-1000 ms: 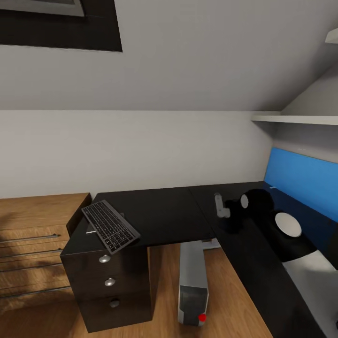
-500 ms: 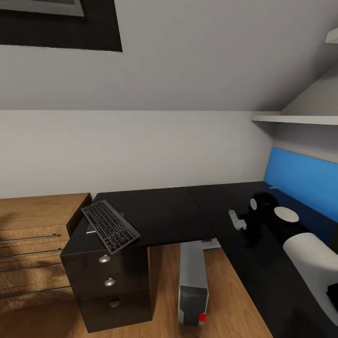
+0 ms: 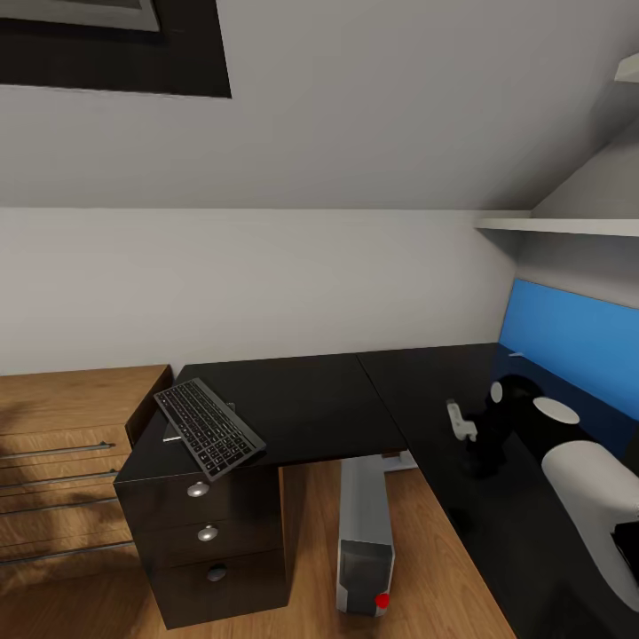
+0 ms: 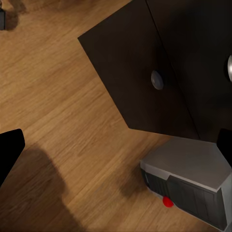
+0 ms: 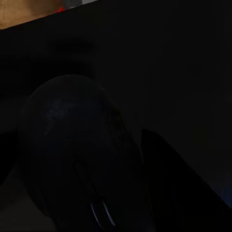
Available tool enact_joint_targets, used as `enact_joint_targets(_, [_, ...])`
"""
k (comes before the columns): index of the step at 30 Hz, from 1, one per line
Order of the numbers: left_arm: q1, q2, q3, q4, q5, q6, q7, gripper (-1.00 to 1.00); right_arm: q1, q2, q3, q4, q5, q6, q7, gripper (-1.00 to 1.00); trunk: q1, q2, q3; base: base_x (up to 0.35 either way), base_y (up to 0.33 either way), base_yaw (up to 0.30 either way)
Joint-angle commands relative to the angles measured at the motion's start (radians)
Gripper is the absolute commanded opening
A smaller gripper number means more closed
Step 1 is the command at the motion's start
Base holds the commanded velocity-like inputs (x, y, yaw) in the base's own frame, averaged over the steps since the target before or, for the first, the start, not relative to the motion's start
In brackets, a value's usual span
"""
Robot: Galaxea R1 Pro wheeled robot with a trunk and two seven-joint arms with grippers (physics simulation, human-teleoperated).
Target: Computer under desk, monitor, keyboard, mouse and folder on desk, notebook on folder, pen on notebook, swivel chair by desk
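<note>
Right arm over the black desk with the mouse at its fingers

Nearest, the right arm (image 3: 586,484) reaches across the desk (image 3: 311,404), its gripper (image 3: 479,448) low over the glossy top; the right wrist view shows the dark mouse (image 5: 82,154) close between the fingers (image 5: 183,188), though whether they clamp it I cannot tell. The left gripper's fingers (image 4: 9,152) stand well apart, holding nothing, above the wood floor (image 4: 63,121). The computer (image 3: 364,541) stands on the floor under the desk beside the black drawer unit (image 3: 209,532). Farther off, the keyboard (image 3: 209,426) lies skewed at the desk's left end, overhanging the edge near the wooden dresser (image 3: 62,444). A blue panel (image 3: 568,342) backs the desk at the right
</note>
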Motion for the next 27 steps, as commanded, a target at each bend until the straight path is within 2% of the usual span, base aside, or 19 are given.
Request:
enact_joint_targets(1, [0.000,0.000,0.000,-0.002,0.011,0.005,0.006,1.00,-0.001,0.000,0.003,0.019,-0.002,0.007,-0.003,-1.00,0.000,-0.001,-0.001,0.000,0.000,0.000])
enact_joint_targets(10, [0.000,0.000,0.000,-0.002,0.011,0.004,0.004,1.00,-0.007,0.001,0.000,0.057,-0.002,0.009,-0.034,-1.00,0.000,-0.001,-0.001,0.000,0.000,0.000])
enact_joint_targets(17, [0.000,0.000,0.000,-0.002,0.010,0.004,0.001,1.00,-0.008,0.001,-0.001,0.105,-0.003,0.004,-0.113,-1.00,0.000,-0.001,-0.001,0.000,0.000,0.000])
enact_joint_targets(27, [0.000,0.000,0.000,-0.002,0.010,0.004,0.001,1.00,-0.007,0.000,-0.001,0.131,-0.004,-0.002,-0.127,-1.00,0.000,-0.001,-0.001,0.000,0.000,0.000])
